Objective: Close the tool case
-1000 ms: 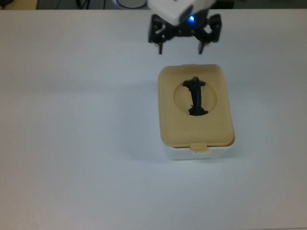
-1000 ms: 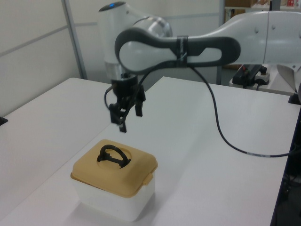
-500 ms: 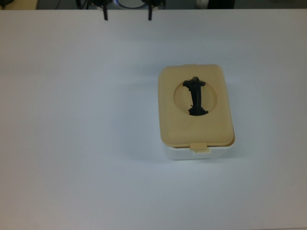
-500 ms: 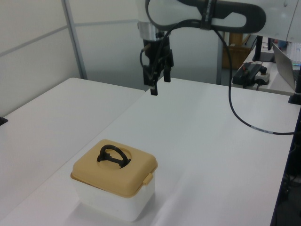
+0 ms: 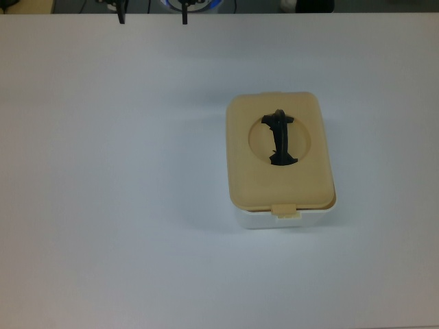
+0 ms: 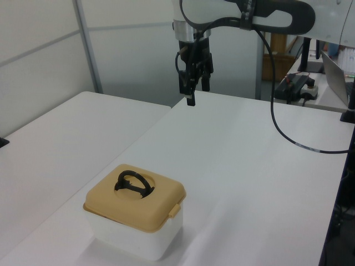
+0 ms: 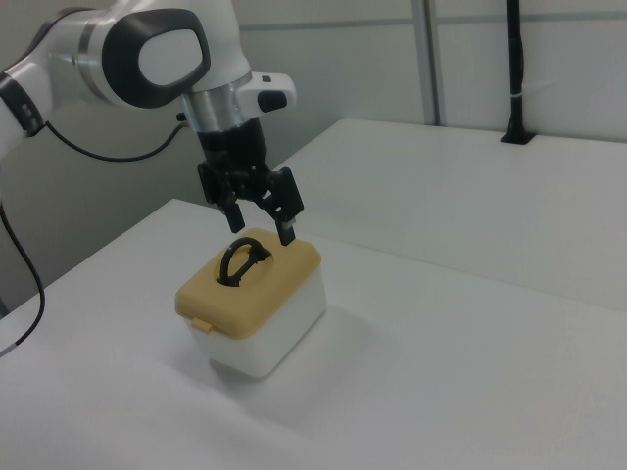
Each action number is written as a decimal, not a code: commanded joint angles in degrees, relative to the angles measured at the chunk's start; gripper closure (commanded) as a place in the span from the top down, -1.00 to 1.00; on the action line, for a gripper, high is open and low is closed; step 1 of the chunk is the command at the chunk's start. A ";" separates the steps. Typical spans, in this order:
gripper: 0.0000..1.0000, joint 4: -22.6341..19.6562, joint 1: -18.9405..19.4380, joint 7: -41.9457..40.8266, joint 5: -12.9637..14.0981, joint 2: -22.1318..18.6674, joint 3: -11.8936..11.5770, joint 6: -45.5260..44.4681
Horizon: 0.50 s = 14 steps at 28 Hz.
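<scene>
The tool case (image 5: 302, 185) stands on the white table, a white tub with its beige lid lying flat on top. The black handle (image 5: 279, 137) stands up from the lid's round recess. A latch tab (image 5: 285, 211) sticks out at the lid's near end. In the left view the tool case (image 6: 138, 213) sits near the front, and my gripper (image 6: 191, 95) hangs high above the table's far part, well away from it. Only the fingertips (image 5: 122, 17) show at the top view's upper edge. In the right view my gripper (image 7: 263, 227) is open and holds nothing.
A black cable (image 6: 277, 127) hangs from the arm and trails over the table on the left view's right. A seam (image 6: 150, 133) runs between two table tops. A laptop (image 6: 338, 69) and a power strip (image 6: 297, 86) sit on a further desk.
My gripper has risen from just beyond the case and drawn back to the table's far edge, then drifted left along the top view's upper edge. The case has not moved.
</scene>
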 commanded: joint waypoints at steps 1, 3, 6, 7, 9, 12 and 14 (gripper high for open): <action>1.00 -1.38 -0.78 -1.70 0.14 -0.92 -0.38 -0.16; 1.00 -1.47 -0.95 -1.70 0.14 -0.92 -0.29 0.02; 1.00 -1.82 -0.95 -1.70 0.05 -0.92 -0.38 0.02; 1.00 -1.82 -0.95 -1.70 -0.04 -0.92 -0.38 0.02; 1.00 -1.82 -0.95 -1.70 -0.30 -0.92 -0.38 -0.07; 1.00 -1.91 -0.95 -1.70 -0.39 -0.92 -0.81 0.02; 1.00 -2.17 -0.95 -2.05 -0.30 -0.92 -1.52 0.02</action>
